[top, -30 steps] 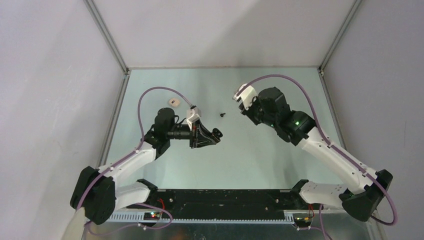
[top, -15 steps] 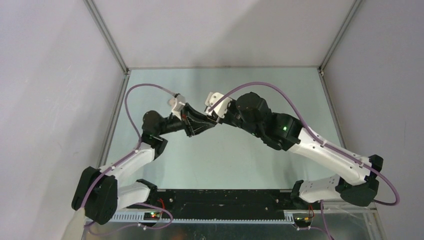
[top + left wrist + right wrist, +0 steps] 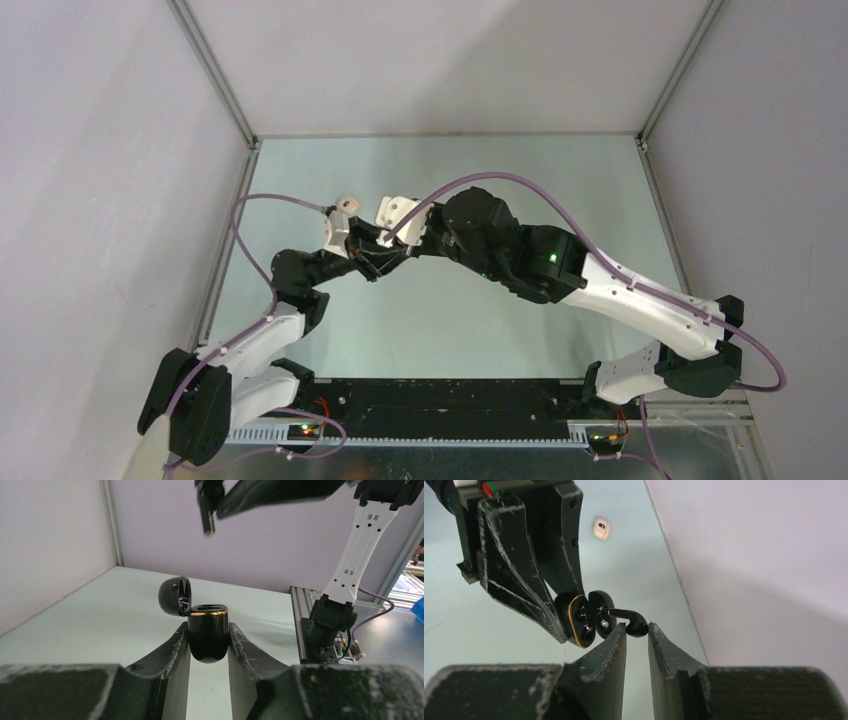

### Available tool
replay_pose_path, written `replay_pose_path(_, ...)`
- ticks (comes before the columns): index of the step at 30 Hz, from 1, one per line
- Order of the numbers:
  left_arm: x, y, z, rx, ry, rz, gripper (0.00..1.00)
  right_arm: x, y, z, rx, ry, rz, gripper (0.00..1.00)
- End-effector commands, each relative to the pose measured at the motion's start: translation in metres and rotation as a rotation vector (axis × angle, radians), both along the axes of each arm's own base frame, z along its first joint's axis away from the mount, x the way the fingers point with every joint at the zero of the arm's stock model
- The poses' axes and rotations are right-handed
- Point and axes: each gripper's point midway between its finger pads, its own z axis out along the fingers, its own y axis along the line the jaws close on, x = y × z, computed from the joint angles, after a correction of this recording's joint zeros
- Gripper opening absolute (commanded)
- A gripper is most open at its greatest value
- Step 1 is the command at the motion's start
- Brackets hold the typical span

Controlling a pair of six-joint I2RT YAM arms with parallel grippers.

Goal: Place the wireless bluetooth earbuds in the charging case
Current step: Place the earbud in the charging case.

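A glossy black charging case [image 3: 207,636] with a gold rim sits upright between the fingers of my left gripper [image 3: 208,642], which is shut on it. Its lid [image 3: 175,596] is hinged open to the left. My right gripper [image 3: 637,628] is shut on the head of a black earbud [image 3: 630,621]. The earbud's stem points at the case's open mouth [image 3: 583,622] and sits just beside the lid. Seen from the top view, the left gripper [image 3: 372,262] and right gripper [image 3: 390,248] meet tip to tip above the table's left middle. No other earbuds are in view.
A small cream-white case [image 3: 345,204] lies on the table just behind the two grippers, also visible from the right wrist [image 3: 601,528]. The enclosure's left wall [image 3: 120,200] and its metal post [image 3: 215,75] stand close by. The right arm's base [image 3: 332,625] stands at the table's near edge.
The right arm has swept left across the table with the earbud. The left gripper has swung back and left with the case, so the two now meet.
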Motion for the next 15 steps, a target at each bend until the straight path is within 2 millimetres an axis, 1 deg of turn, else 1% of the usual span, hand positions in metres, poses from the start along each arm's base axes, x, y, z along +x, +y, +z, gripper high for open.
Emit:
replay_pose_path(1, -0.004, 0.01, 0.028, -0.045, -0.154, 0.048, 0.0, -0.003, 0.002, 0.003, -0.027, -0.039, -0.006, 0.26)
replay_pose_path(4, -0.006, 0.013, 0.031, -0.048, -0.171, 0.054, 0.0, -0.004, 0.006, 0.001, -0.038, -0.051, -0.011, 0.26)
replay_pose_path(8, -0.008, 0.016, 0.035, -0.052, -0.187, 0.06, 0.0, -0.005, 0.012, 0.002, -0.03, -0.055, -0.018, 0.25)
replay_pose_path(12, -0.009, 0.017, 0.036, -0.055, -0.185, 0.06, 0.0, -0.008, 0.02, -0.004, -0.043, -0.051, -0.016, 0.25)
replay_pose_path(15, -0.009, 0.017, 0.036, -0.055, -0.183, 0.058, 0.0, -0.007, 0.027, -0.008, -0.049, -0.057, -0.027, 0.25)
